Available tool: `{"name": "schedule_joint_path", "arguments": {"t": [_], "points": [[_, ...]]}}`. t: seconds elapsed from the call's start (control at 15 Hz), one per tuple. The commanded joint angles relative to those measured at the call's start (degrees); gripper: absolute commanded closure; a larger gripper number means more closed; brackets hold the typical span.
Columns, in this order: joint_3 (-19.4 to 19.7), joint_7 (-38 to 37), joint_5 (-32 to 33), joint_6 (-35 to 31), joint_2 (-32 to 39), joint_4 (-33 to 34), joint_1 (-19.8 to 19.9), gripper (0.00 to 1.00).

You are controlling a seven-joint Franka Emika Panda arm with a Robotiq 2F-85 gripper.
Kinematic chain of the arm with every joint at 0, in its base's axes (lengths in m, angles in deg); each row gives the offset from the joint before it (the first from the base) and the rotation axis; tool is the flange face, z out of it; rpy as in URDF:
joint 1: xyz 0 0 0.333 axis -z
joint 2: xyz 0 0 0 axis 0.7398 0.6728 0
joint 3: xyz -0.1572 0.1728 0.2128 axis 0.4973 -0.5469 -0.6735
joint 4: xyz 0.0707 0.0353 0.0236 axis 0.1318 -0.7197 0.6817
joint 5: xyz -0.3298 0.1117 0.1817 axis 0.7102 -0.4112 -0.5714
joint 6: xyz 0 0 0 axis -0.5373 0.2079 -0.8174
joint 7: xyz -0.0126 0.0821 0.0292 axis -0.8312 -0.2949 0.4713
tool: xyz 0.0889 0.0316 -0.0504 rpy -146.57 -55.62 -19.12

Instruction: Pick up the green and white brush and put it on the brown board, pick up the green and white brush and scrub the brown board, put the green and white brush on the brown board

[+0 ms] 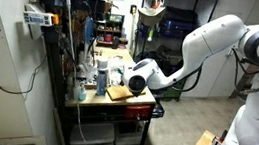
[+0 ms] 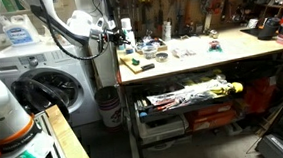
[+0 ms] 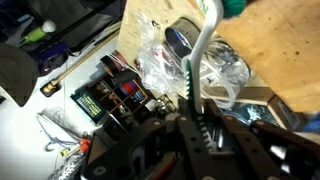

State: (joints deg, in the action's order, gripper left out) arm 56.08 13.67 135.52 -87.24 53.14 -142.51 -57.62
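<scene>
The desk (image 2: 241, 46) is a long wooden bench, and the brown board (image 2: 132, 62) lies flat on the end of it nearest the robot. In an exterior view the white arm (image 1: 210, 41) reaches in from beyond the desk's edge and bends down toward the brown board (image 1: 118, 94). A white washing machine (image 2: 54, 83) stands on the floor below and to the side of the board's end of the desk, under the arm (image 2: 64, 24).

The tool (image 1: 127, 80) hangs above the board, well off its surface, tilted toward it; from the opposite side the tool (image 2: 106, 33) sits over the desk corner next to the board.

In the wrist view the tool (image 3: 197, 118) is pinching the white handle of the green and white brush (image 3: 200, 55), its fingers pressed against the handle on both sides. The handle curves away from the fingers and ends in a green head that lies over the pale wood of the board (image 3: 285, 75). Whether the head touches the board cannot be told. A crumpled clear plastic bag (image 3: 160, 62) lies just beside the board's edge, close to the handle.
</scene>
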Motion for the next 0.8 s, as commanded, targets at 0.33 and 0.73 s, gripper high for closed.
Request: {"name": "schedule_joint_path", "arguments": {"t": [0.33,0.73], "points": [[1.18,-2.93,1.3,1.35,-0.9,-4.19,0.63,0.95],[-0.22,-2.19,-0.41,-4.46,1.77,0.17,-0.16,0.95]]}}
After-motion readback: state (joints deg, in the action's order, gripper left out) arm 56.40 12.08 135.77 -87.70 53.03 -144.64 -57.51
